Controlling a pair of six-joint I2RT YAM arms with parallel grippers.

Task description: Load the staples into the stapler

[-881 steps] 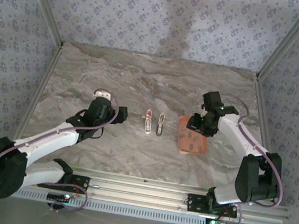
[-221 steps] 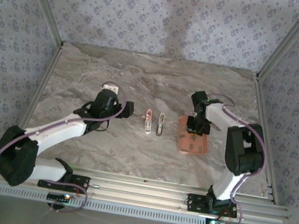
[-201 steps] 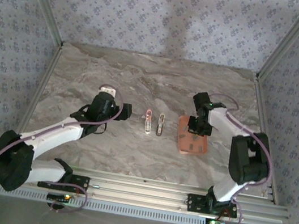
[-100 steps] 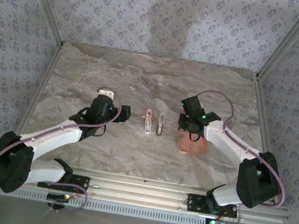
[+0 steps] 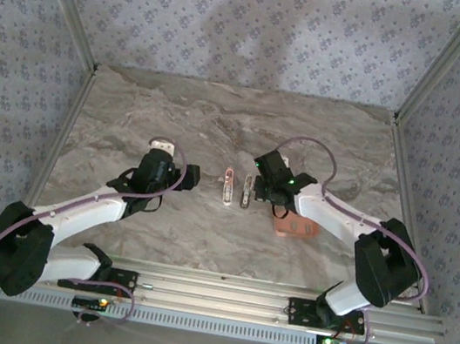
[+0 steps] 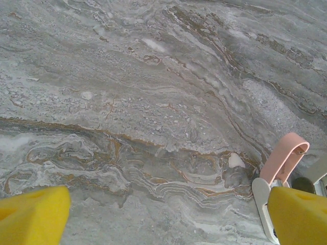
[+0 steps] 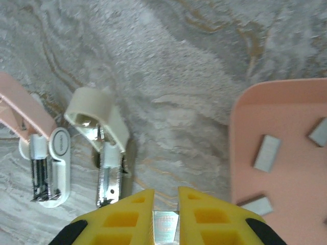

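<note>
Table [image 5: 220,126]: marble top, nothing on it has shifted. R arm [image 5: 337,216] has swung left over the last few secs. It was parked over the salmon tray [image 5: 296,227] and now reaches across it toward mid-table. L arm [image 5: 83,205] has barely moved and waits left of the parts.

Stapler [image 5: 227,187] lies mid-table, same spot as before: pink body w/ white base. A second piece [image 7: 104,148], cream cap on a metal channel, lies just right of it, apart from it. Can't tell from here if the channel is open for loading.

Right gripper [image 7: 166,196]: fingers pressed nearly together, pinching one grey staple strip [image 7: 166,225]. It now sits off the tray, just right of the metal-channel piece. So pick looks done, carry in progress, insert not yet done. Next needs the strip lined up w/ the channel. Tight tolerance, and the strip may slip or skew.

Left gripper [image 6: 163,219]: fingers spread wide, holding nothing, pink stapler end just inside the right finger.

Remaining staples [image 7: 266,153] are loose in the tray, three visible in the R wrist view.

Txt/brands: none legible. Faint mark on the white base, unreadable.
</note>
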